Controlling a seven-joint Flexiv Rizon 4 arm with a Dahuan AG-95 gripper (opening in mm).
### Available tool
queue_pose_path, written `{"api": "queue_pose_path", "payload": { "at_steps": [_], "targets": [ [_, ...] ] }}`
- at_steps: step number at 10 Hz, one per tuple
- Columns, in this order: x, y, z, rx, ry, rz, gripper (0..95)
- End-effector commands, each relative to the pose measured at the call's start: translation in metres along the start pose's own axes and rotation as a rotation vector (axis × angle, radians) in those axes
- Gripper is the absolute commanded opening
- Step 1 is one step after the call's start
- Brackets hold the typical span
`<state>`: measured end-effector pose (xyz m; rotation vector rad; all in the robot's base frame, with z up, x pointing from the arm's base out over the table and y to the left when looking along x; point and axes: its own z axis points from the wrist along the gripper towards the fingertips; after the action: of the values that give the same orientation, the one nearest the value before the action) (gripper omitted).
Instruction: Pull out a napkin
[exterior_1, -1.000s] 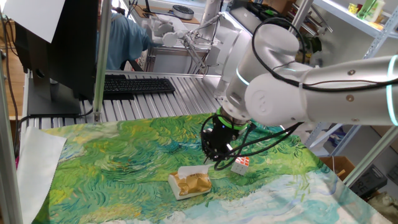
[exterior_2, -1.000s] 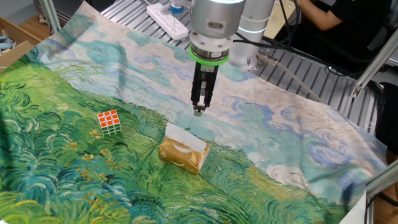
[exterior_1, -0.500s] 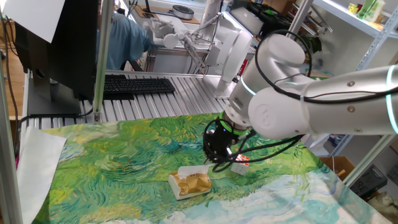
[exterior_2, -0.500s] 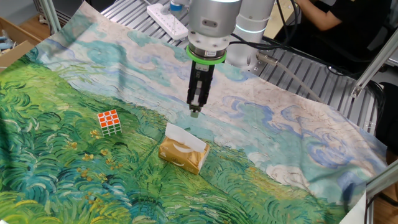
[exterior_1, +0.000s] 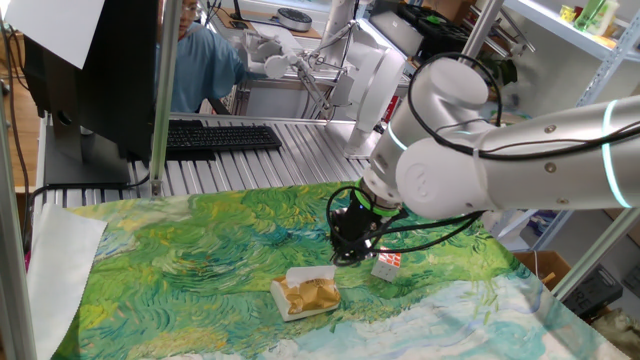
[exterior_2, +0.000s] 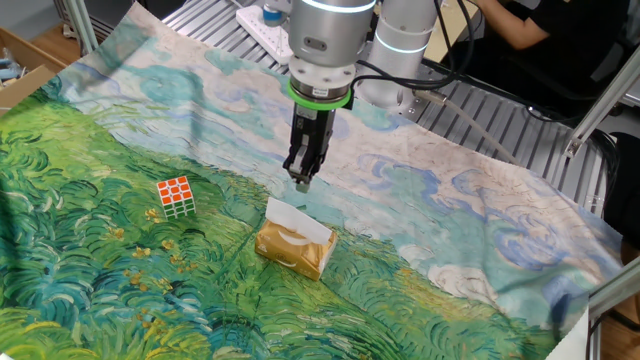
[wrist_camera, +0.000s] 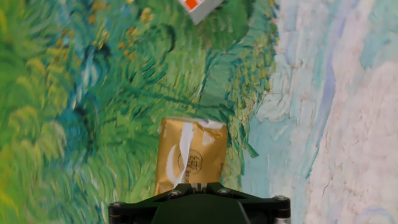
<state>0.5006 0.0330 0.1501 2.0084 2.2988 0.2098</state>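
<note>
Jaws closed, above napkin (exterior_2: 297, 217) edge

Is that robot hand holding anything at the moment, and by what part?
Nothing. The hand hangs in the air above the tissue pack, its fingers close together, with no napkin between them.

A painted green-and-blue cloth (exterior_2: 120, 250) covers the table; a gold tissue pack (exterior_2: 292, 246) sits mid-frame, a red-and-white cube (exterior_2: 175, 195) to its left.
</note>
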Motion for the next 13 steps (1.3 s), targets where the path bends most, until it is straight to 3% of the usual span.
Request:
{"api": "queue_pose_path", "payload": {
  "at_steps": [1,6,13],
  "targets": [
    [0.001,0.0,0.0,0.002,0.001,-0.009,0.0],
    [0.003,0.003,0.013,0.003,-0.006,-0.01,0.0],
    [0.004,0.015,0.016,0.003,-0.009,-0.003,0.0]
  ]
}}
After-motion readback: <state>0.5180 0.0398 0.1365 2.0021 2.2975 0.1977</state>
